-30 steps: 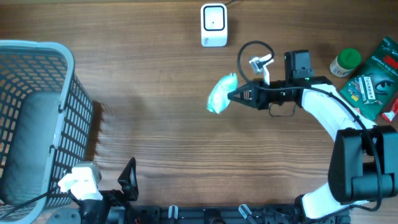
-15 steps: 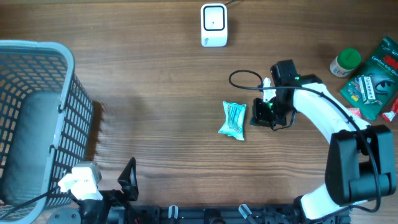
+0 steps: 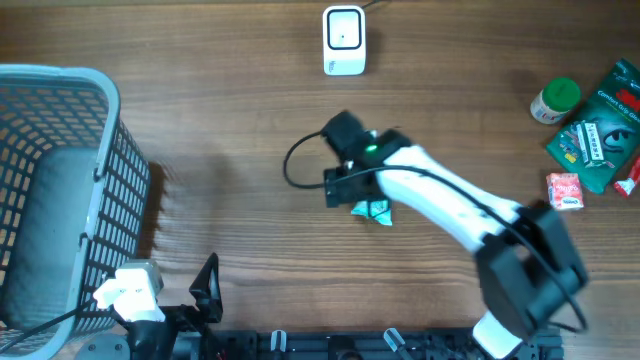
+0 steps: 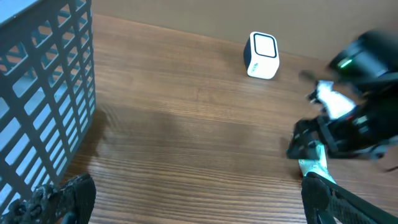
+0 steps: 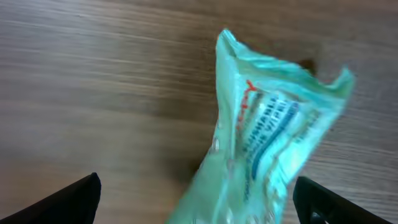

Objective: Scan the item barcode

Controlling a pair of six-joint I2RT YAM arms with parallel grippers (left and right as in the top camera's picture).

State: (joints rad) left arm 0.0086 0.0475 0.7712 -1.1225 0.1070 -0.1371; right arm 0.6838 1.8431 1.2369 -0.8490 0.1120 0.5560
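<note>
The teal packet (image 3: 373, 209) is just lying on the table (image 3: 250, 150) around mid-scene, nearer than the white scanner (image 3: 344, 40). The right fingers (image 5: 68, 200) are spread wide right over it, not gripping. The left fingers (image 4: 62, 200) are wide open too, holding nothing.

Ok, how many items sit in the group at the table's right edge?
5: a green-lidded jar, a green pack beside it, a small green-and-white pack lying on that, a small red box, and a red item cut by the frame. More may lie outside.
</note>
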